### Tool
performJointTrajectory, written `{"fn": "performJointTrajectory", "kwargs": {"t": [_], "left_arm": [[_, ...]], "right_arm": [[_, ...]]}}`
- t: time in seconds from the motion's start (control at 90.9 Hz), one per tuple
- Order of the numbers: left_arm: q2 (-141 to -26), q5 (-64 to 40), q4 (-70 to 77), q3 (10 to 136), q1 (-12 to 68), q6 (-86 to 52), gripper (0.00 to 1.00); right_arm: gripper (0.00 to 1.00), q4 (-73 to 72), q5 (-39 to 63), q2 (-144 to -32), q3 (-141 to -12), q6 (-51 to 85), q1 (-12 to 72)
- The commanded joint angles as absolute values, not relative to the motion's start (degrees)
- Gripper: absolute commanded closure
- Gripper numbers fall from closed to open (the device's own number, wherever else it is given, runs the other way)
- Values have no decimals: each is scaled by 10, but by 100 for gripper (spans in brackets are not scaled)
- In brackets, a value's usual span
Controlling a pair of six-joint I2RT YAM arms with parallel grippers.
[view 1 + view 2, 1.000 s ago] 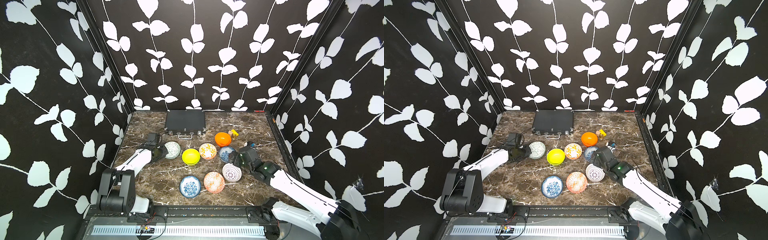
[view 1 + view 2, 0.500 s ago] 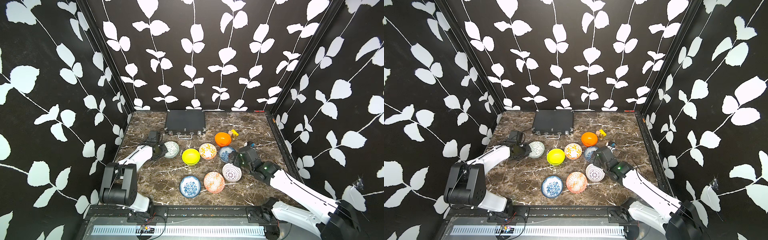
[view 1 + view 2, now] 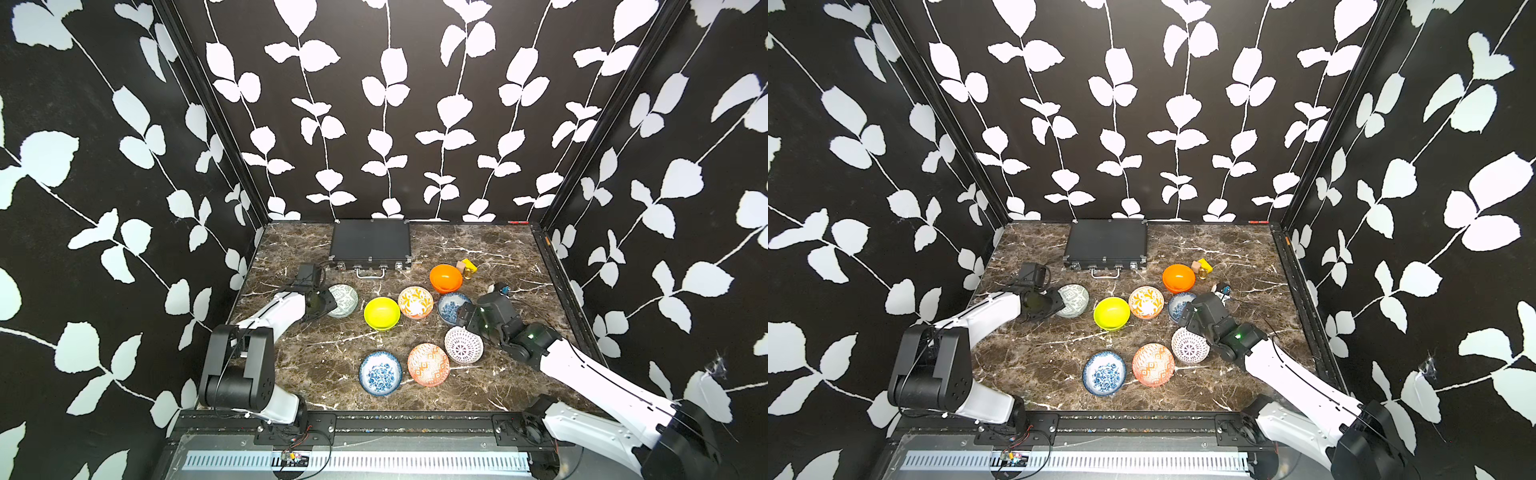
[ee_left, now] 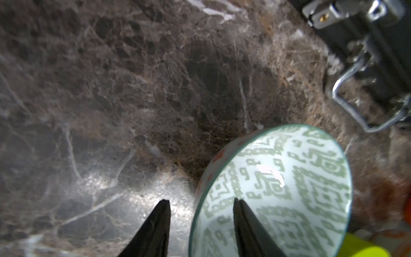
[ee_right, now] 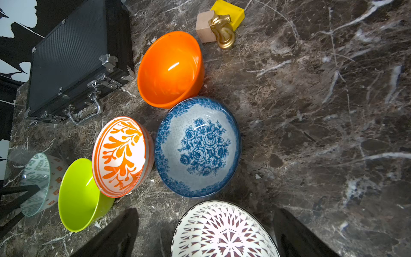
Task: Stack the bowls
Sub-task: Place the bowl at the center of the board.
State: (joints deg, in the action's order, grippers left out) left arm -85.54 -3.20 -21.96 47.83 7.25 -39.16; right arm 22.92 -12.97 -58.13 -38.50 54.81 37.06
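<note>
The brown marble table (image 3: 498, 257) carries everything. The black case (image 3: 371, 241) lies flat at the back, beyond the left gripper (image 4: 200, 200) and off to its side, with its metal handle turned toward the bowls. All eight bowls sit singly on the marble; none is stacked.

The left gripper is released. Its two fingers stand apart astride the near rim of the grey-green bowl (image 4: 289, 178), one tip outside over the marble and one inside over the pattern. Neither is seen pressing the rim. Past that bowl, farther from this gripper, come the yellow bowl (image 3: 381, 313) and then the orange-leaf bowl (image 3: 415, 302).

The right gripper (image 5: 205, 209) is spread wide and clamps nothing. The dotted bowl (image 5: 222, 231) lies between its fingers, with a clear gap to one of them. Just ahead of the fingertips sits the blue rose bowl (image 5: 198, 146), and close beyond it the plain orange bowl (image 5: 169, 69).

Back from this gripper, nearer the robot's base, the orange-patterned bowl (image 3: 428, 364) and the second blue bowl (image 3: 380, 372) sit side by side.

Farthest ahead of the right gripper, past the plain orange bowl, are the tan block (image 5: 204, 26) and the yellow block (image 5: 229, 11). A small gold figure (image 5: 224, 33) stands against them.
</note>
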Motion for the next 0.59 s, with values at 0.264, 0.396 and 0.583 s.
{"fn": "performJointTrajectory", "kwargs": {"t": [0.264,0.396,0.583], "left_arm": [[-732,-12,-294,488,71,-375,2],[-684,-23,-316,475,72,-361,2],[-613,-71,-308,418,71,-355,2]], "right_arm": [[5,297,-31,-663,-493,520,349],[10,323,-2,-720,-554,506,349],[20,340,7,-777,-612,501,349]]}}
